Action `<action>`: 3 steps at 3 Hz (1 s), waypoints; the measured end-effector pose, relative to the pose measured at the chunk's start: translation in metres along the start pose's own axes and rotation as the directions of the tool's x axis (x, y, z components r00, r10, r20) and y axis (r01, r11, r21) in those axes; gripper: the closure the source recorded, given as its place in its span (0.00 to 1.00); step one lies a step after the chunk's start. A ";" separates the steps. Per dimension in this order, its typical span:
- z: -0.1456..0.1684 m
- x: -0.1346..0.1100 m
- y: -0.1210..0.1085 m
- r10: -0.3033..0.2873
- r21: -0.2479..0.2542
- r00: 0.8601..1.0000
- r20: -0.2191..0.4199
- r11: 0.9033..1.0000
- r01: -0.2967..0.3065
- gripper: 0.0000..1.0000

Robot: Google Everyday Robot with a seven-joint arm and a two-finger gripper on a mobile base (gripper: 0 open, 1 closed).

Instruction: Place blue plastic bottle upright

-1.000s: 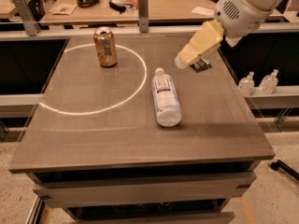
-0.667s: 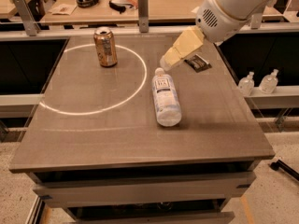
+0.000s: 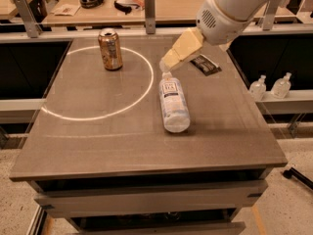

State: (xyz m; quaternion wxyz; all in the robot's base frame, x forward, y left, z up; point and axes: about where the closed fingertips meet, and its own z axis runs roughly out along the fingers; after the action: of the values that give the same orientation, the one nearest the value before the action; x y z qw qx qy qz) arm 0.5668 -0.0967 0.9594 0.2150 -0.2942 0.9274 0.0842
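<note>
The blue plastic bottle (image 3: 173, 104) lies on its side on the grey table (image 3: 98, 136), right of the middle. Its white cap points away from me and its white label faces up. My gripper (image 3: 168, 62), cream-coloured on a white arm, comes in from the upper right. It hangs just above and behind the bottle's cap end. It holds nothing that I can see.
A copper-coloured drink can (image 3: 110, 49) stands upright at the back left, inside a white ring of light. A small dark card (image 3: 205, 64) lies at the back right. Two small clear pump bottles (image 3: 270, 86) stand on a ledge beyond the table's right edge.
My gripper has moved left and down from over the dark card to just above the bottle's cap end. The bottle and can have not moved.
</note>
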 end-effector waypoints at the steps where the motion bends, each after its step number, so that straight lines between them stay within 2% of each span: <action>1: 0.030 -0.015 0.016 0.110 0.010 0.992 -0.065 0.994 -0.109 0.00; 2: 0.055 -0.025 0.031 0.192 0.024 0.974 -0.122 0.981 -0.190 0.00; 3: 0.072 -0.025 0.053 0.201 0.032 0.962 -0.184 0.980 -0.198 0.00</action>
State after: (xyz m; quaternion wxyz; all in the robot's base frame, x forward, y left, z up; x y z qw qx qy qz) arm 0.5798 -0.0204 0.9081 0.1198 -0.2045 0.9689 0.0715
